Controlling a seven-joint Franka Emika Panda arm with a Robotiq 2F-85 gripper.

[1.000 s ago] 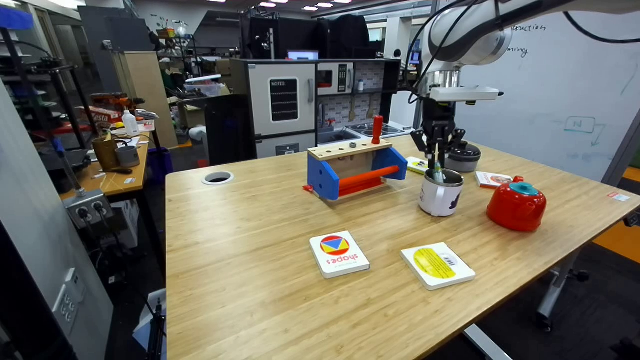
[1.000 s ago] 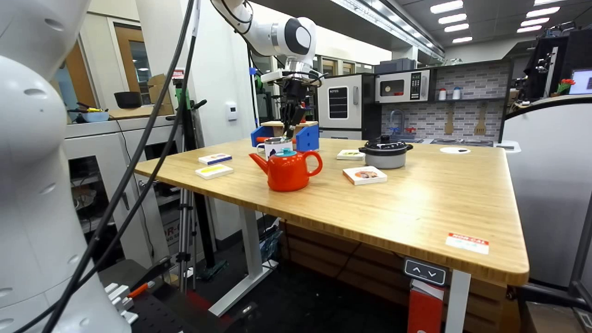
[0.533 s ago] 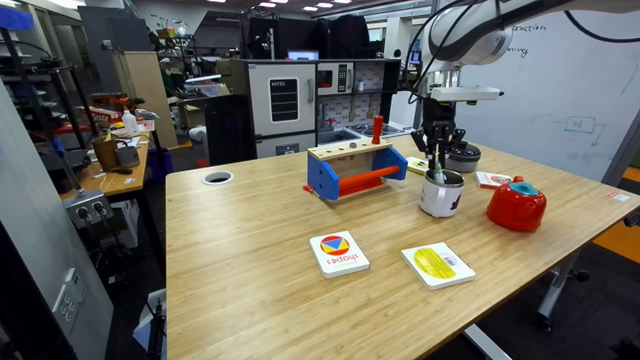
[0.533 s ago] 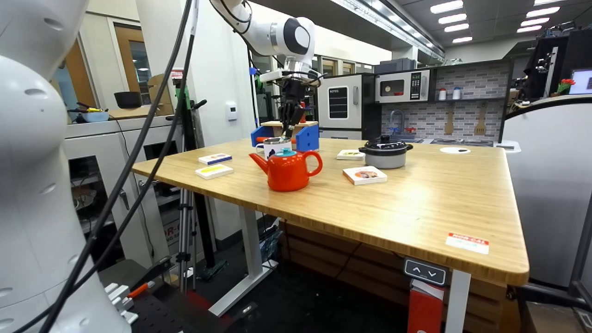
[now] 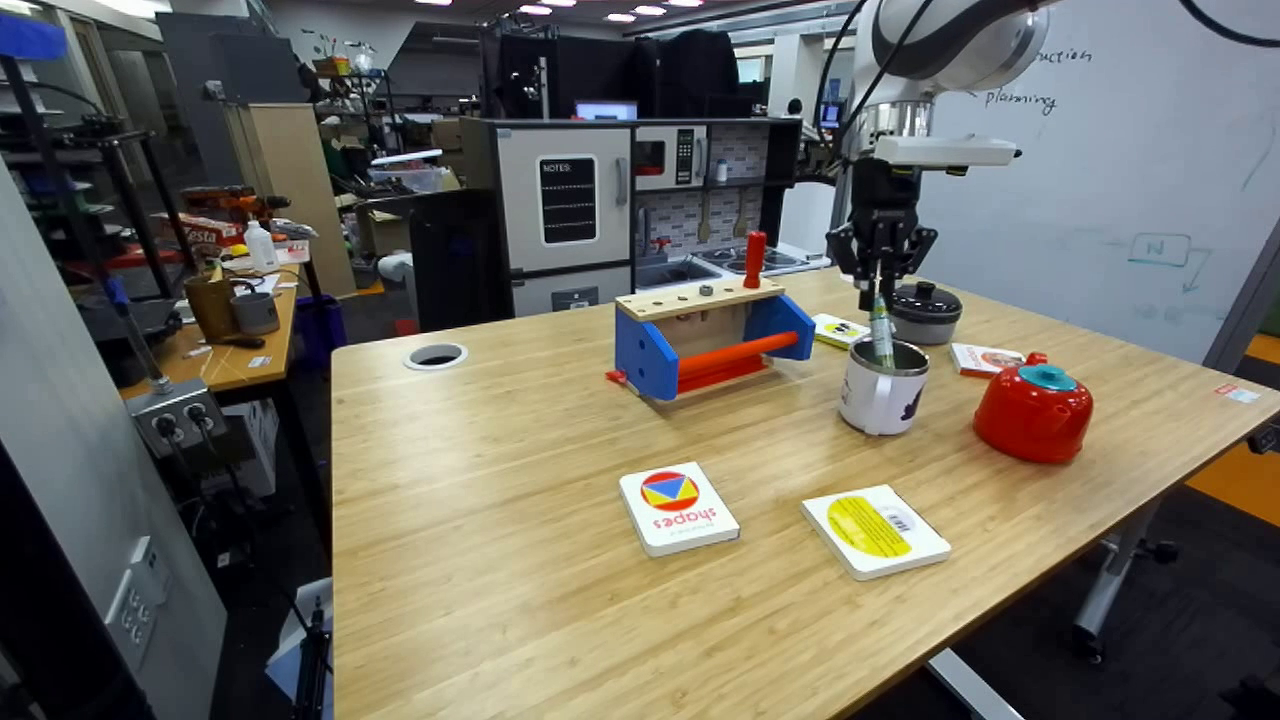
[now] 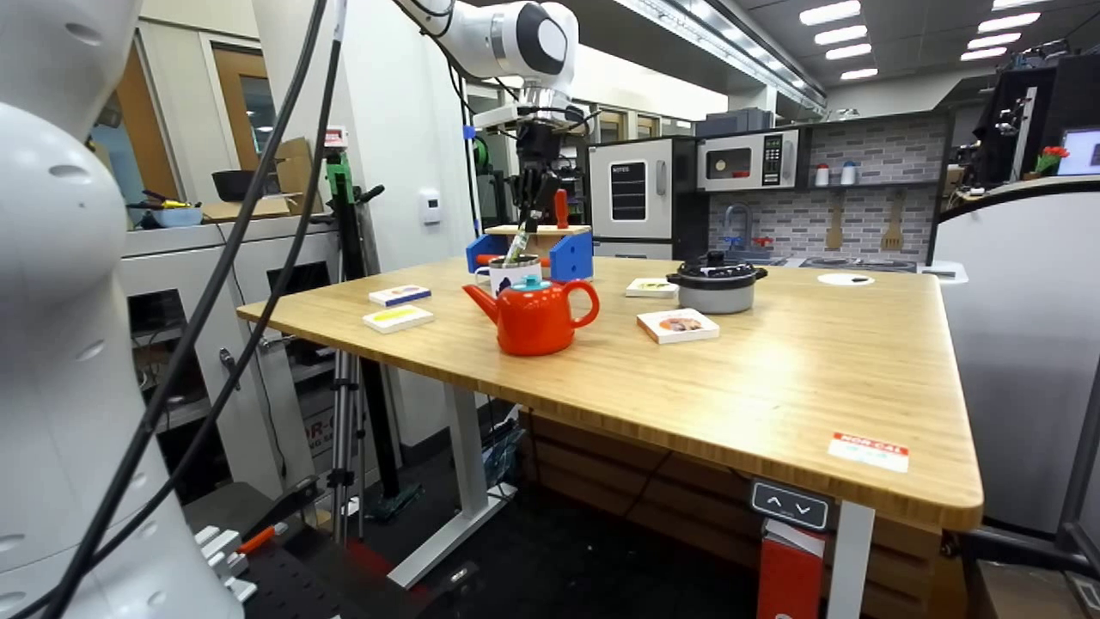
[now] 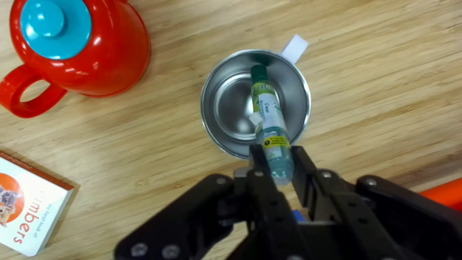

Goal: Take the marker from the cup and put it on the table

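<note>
The marker is a slim green stick with a white and yellow label and a pale clear-looking top end. My gripper is shut on that top end. The marker tilts down into the silvery metal cup, and its dark green lower end is over or inside it. In both exterior views the marker hangs from the gripper, and its lower part is hidden by the cup wall. The cup stands upright on the wooden table.
A red teapot stands beside the cup. A blue toy workbench and a grey lidded pot are farther back. A shapes book, a yellow-spotted book and a numbers book lie on the table.
My gripper has risen with the marker in it. More of the marker shows above the cup's rim. The cup has stayed nearly in place on the table.
</note>
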